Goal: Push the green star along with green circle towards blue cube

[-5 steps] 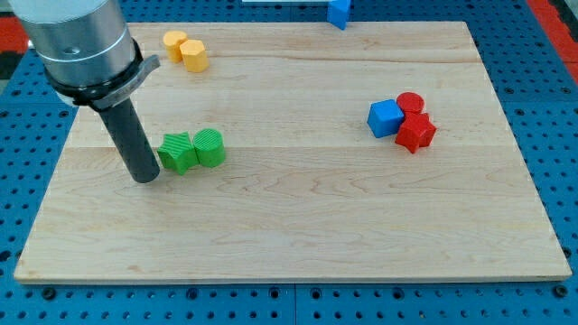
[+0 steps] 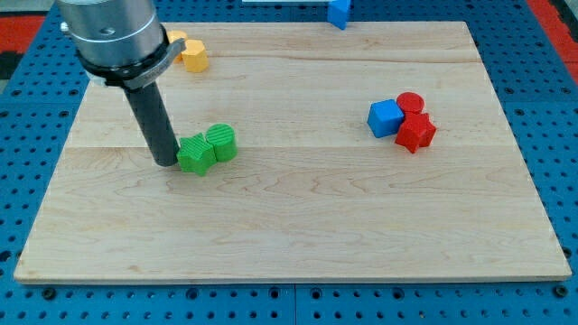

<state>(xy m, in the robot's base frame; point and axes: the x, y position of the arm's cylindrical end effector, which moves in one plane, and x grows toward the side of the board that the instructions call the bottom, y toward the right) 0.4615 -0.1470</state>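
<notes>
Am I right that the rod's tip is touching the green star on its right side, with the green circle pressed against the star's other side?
Not quite: in the camera view my tip sits against the green star on the view's left, not its right. The green circle does press against the star's other side, toward the view's right.

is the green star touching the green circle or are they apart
Touching. The green star sits pressed against the green circle with no wood visible between them, and my tip is against the star's left side.
</notes>
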